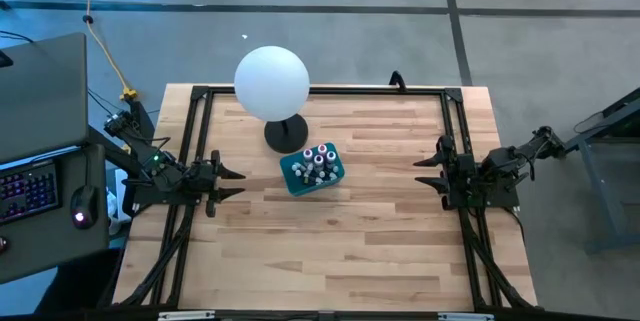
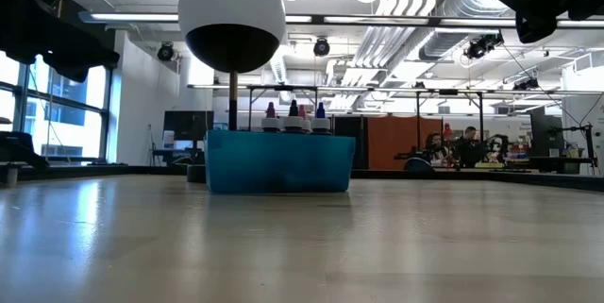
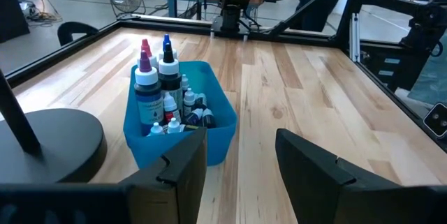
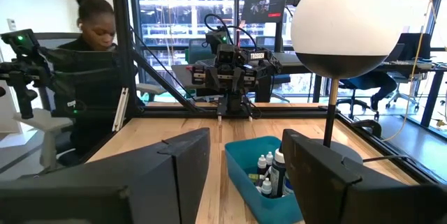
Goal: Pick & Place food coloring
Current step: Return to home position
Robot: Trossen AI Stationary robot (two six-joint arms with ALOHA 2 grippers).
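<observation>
Several small food coloring bottles (image 1: 318, 162) with red, blue and dark caps stand and lie inside a teal rectangular box (image 1: 298, 180) in the middle of the table; they also show in the left wrist view (image 3: 166, 88) and the right wrist view (image 4: 272, 174). My left gripper (image 1: 237, 182) is open and empty at the table's left side, to the left of the box. My right gripper (image 1: 422, 172) is open and empty at the table's right side, pointing toward the box.
A white ball lamp (image 1: 271, 82) on a dark round base (image 1: 286, 134) stands just behind the box. A black frame (image 1: 320, 90) runs along the table's far edge and sides. A person (image 4: 91, 63) sits beyond the table's left side.
</observation>
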